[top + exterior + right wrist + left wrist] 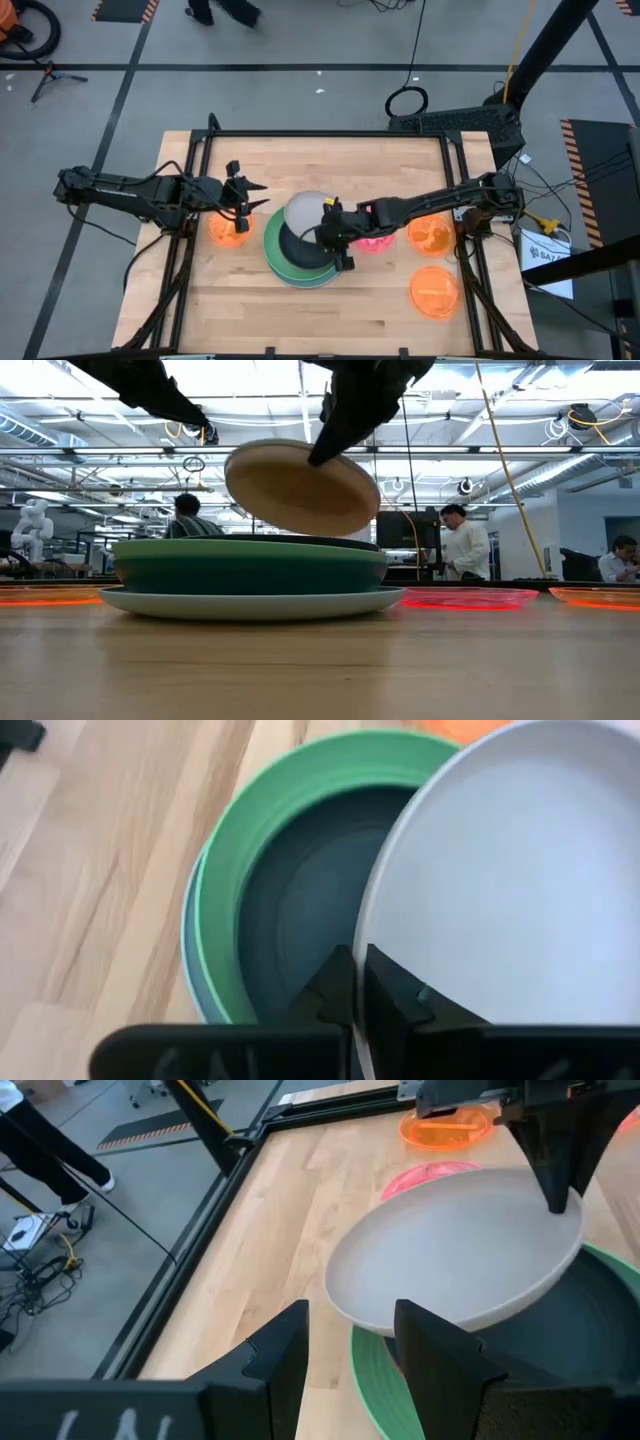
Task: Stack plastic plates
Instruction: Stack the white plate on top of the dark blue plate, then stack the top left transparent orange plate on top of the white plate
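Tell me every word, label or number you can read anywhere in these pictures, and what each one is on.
None can be read in full.
White label on the floor beside the table's right side: dark print starting "BAZ", the rest too small.
Left end effector's housing: pale marks, cut off and blurred.
Right end effector's housing: faint marks, blurred.
The whitish plate and the stacked plates carry no writing.

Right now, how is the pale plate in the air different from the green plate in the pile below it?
The whitish plate hangs tilted above the stack, pinched at its rim by the right gripper; the green plate lies flat in the stack, touched by no gripper. The whitish plate is smaller across than the green plate. The whitish plate is empty, while the green plate has a darker plate nested in it. Both are round with raised rims.
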Controlling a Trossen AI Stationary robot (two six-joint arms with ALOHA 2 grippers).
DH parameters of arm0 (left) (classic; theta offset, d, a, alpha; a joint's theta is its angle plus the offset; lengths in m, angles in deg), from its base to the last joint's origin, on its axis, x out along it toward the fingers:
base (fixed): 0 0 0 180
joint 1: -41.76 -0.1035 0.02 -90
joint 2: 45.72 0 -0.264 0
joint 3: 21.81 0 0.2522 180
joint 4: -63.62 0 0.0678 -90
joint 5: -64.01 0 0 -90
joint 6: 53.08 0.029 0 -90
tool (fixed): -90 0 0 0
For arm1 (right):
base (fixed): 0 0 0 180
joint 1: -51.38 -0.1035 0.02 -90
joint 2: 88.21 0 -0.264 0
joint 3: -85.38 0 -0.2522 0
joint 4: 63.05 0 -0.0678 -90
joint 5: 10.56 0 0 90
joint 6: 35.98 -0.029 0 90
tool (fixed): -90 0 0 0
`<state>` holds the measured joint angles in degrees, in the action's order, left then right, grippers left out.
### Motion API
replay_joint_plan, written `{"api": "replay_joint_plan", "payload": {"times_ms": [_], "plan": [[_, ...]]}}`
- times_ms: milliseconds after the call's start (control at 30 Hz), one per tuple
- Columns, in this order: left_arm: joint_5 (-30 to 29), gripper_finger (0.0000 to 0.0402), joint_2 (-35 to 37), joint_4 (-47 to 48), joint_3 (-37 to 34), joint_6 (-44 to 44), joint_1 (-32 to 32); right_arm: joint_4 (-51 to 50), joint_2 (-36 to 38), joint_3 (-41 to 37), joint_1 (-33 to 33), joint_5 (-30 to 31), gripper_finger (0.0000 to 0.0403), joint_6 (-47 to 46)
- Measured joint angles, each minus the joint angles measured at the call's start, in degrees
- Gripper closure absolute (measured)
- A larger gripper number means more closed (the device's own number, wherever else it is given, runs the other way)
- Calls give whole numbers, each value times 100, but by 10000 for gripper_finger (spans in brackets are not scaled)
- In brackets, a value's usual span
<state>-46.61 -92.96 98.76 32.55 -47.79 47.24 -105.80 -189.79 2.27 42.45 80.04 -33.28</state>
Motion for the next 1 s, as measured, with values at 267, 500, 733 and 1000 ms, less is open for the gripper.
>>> {"api": "replay_joint_plan", "payload": {"times_ms": [267, 500, 733, 1000], "plan": [[-4, 245, -1, 0, 0, -58, 1, 138, 0, 0, -140, -96, 374, 14], [-46, 245, -1, 0, 0, -91, -1, 140, 0, 0, -211, -78, 371, -69], [-46, 245, -1, 0, 0, -91, -1, 199, 0, 0, -218, -87, 362, -324], [-46, 245, -1, 2, 0, -89, -1, 203, 0, 0, -218, -75, 300, -590]]}}
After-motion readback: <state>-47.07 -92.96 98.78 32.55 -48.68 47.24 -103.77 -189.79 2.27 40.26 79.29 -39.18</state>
